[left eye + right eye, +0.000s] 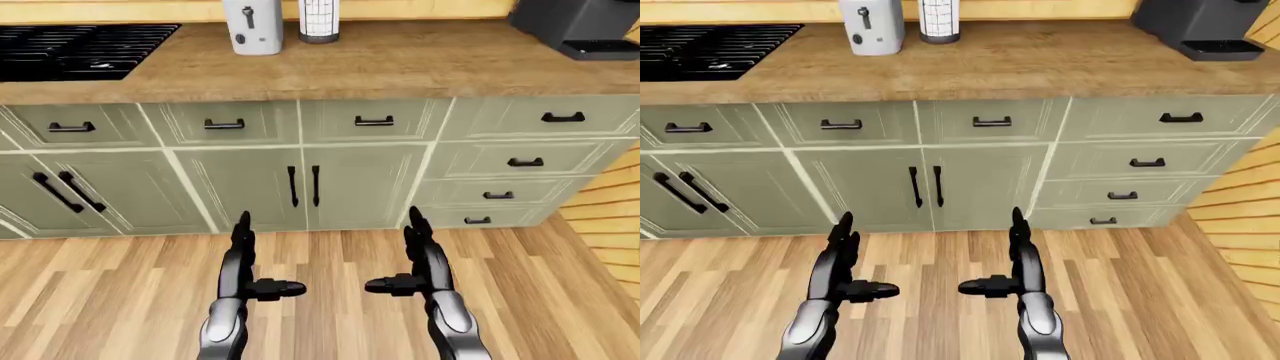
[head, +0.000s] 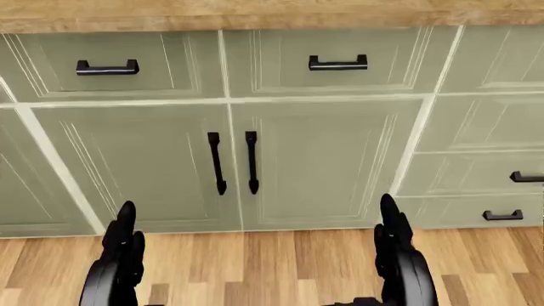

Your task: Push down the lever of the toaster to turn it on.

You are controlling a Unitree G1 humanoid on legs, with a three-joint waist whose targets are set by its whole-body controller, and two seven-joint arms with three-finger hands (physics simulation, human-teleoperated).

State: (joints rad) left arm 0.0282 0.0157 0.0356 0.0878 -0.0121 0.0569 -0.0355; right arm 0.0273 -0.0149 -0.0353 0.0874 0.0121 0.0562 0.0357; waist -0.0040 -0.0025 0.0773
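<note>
The toaster [image 1: 252,26] is a light grey box with a dark lever slot on its face, standing on the wooden counter [image 1: 400,64] at the top of the left-eye view, left of centre. My left hand [image 1: 248,255] and right hand [image 1: 412,251] are both open and empty, fingers pointing up, low over the wood floor and far below the toaster. The head view shows only the hands' fingertips [image 2: 125,220] before the cabinet doors [image 2: 323,159].
A black stove [image 1: 80,49] lies in the counter at top left. A white and black canister [image 1: 318,19] stands right of the toaster. A dark coffee machine [image 1: 580,26] is at top right. Green cabinets with black handles stand below the counter.
</note>
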